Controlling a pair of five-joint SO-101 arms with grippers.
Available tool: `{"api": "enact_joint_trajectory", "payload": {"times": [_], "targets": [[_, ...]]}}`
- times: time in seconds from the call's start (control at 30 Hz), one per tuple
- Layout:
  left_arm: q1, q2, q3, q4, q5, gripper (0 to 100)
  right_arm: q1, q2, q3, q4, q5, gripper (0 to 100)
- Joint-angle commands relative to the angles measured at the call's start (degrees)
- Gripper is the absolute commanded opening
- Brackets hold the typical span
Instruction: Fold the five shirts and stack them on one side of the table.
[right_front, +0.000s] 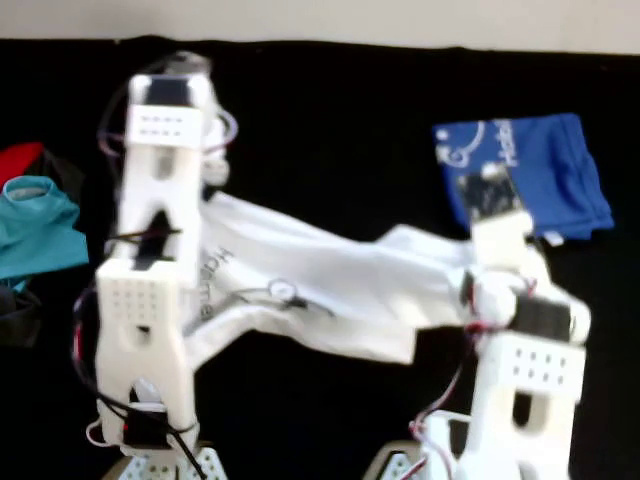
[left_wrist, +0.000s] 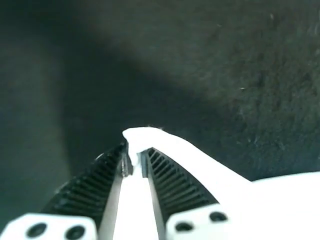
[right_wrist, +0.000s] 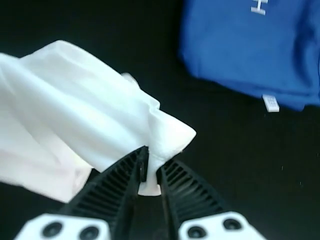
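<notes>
Left gripper (left_wrist: 134, 162), right gripper (right_wrist: 150, 169) around shirt (right_front: 330, 280)

White plastic arms (right_front: 150, 300), red and black cables (right_front: 462, 365) — black ribbed jaws

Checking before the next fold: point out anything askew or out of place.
The white shirt is stretched bunched and twisted between the left gripper and right gripper, not flat. The teal shirt and a red cloth lie crumpled at the table edge, across from the folded blue shirt.
</notes>
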Motion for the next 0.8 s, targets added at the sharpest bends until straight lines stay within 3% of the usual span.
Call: {"api": "enact_joint_trajectory", "payload": {"times": [0.0,0.23,0.4,0.57,0.77], "targets": [[-4.88,-12.35,3.56,0.53,0.44,1,-0.92,11.03,-14.99,-1.10,-2.73,0.5],[-8.84,-30.29,20.26,0.44,0.18,1,-6.20,26.77,-36.70,7.16,-3.43,0.5],[-9.89,-34.15,39.25,-0.18,-0.18,1,-12.53,35.30,-37.67,10.15,-3.43,0.5],[-15.16,-30.11,50.15,-13.71,-2.02,1,-17.36,44.44,-37.85,9.10,-3.43,0.5],[-20.88,-22.81,51.21,-26.81,-4.40,1,-20.88,51.91,-37.85,0.40,-5.63,0.5]]}}
